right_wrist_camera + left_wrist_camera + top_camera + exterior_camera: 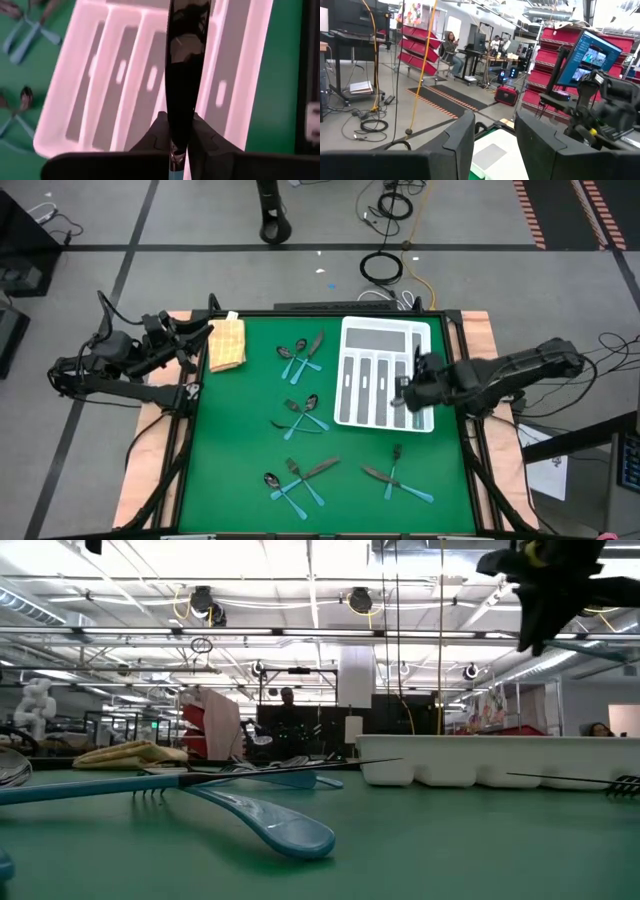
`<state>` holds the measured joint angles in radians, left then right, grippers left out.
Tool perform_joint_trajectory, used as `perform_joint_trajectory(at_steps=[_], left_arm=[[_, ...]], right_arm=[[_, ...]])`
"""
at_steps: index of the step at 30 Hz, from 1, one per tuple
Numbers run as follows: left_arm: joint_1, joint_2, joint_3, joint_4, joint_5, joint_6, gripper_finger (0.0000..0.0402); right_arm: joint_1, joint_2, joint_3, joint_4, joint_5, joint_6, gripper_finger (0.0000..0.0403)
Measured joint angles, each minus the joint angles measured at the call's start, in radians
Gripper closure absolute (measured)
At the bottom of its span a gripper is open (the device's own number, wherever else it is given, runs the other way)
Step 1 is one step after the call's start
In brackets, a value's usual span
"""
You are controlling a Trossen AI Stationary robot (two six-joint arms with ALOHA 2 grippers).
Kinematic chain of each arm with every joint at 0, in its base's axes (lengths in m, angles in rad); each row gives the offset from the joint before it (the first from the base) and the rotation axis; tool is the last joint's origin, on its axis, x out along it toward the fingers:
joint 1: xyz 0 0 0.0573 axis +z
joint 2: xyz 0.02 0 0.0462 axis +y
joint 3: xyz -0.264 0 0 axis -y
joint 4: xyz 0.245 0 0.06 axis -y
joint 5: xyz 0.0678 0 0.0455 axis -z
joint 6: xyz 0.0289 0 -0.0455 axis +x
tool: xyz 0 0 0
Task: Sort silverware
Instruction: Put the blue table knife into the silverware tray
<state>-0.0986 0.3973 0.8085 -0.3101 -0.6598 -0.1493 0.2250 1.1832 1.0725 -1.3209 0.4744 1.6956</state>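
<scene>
Overhead, the white slotted plastic organiser tray (384,375) is the landmark: the right gripper (408,392) hangs over its near right slots, presumably to line up a drop, while the left gripper (196,333) waits well to the tray's left, beside the folded yellow cloth (227,343). Teal-handled, dark-headed forks, spoons and knives (300,420) lie in loose clusters on the green mat left of and in front of the tray, unsorted

Table-level view: a teal-handled fork and knife lie crossed in front of the tray, and a dark arm is raised above it

Left wrist view: its dark fingers (460,137) stand apart, holding nothing

Right wrist view: the fingers are pressed together on a dark metal knife blade (186,70) with a sliver of teal handle, held lengthwise along the tray's slots, likely so that it falls into one
</scene>
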Motion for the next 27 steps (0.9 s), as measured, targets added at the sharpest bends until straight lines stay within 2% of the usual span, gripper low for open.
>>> perform_joint_trajectory(at_steps=[3,6,11,21,25,27], left_arm=[[0.0,0.0,0.0,-0.018,0.0,0.0,0.0256],[0.0,0.0,0.0,-0.033,0.0,0.0,0.0256],[0.0,0.0,0.0,-0.041,0.0,0.0,0.0256],[0.0,0.0,0.0,-0.041,-0.001,0.008,0.0256],[0.0,0.0,0.0,-0.041,-0.002,0.008,0.0256],[0.0,0.0,0.0,-0.041,-0.003,0.008,0.0256]], right_arm=[[-0.086,-0.003,-0.018,0.064,-0.007,-0.1,0.0397],[-0.148,-0.003,-0.097,0.233,-0.047,-0.201,0.0397],[-0.215,-0.002,-0.255,0.455,-0.112,-0.237,0.0398],[-0.256,-0.002,-0.454,0.665,-0.179,-0.223,0.0402],[-0.266,-0.003,-0.491,0.677,-0.19,-0.224,0.0401],[-0.268,-0.003,-0.496,0.68,-0.196,-0.226,0.0388]])
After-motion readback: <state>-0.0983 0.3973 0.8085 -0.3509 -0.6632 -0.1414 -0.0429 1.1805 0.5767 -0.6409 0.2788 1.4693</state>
